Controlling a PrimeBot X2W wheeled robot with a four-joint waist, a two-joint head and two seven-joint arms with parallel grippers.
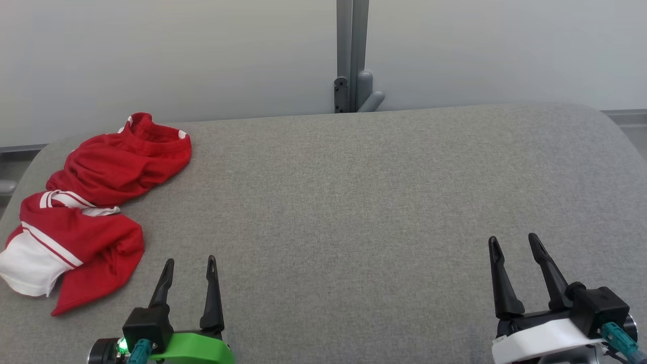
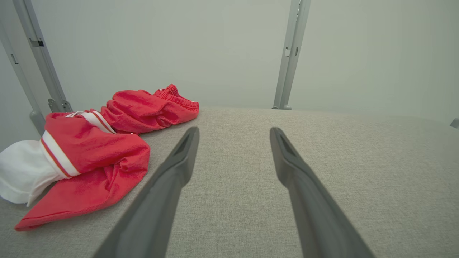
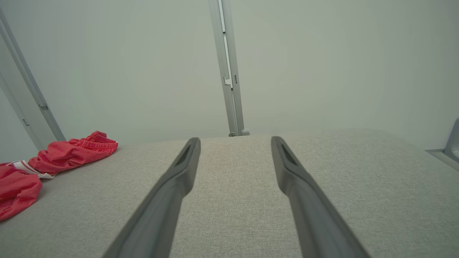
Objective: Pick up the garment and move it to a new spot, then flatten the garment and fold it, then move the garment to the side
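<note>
Open grey tabletop [image 1: 354, 202] spreads across middle and right; the crumpled red garment [image 1: 91, 232] heaps along its left edge.

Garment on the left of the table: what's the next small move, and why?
Probably swing the left tool left and forward over the crumpled red garment for a grasp. It lies bunched at the left edge of the table, untouched; both tools stand open and empty, and the left is much closer than the right tool.

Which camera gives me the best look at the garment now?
Head view: the whole crumpled garment lies in frame, left on the table. Left wrist view shows it close but low-angled; right wrist view catches part, cut by the frame edge.
</note>
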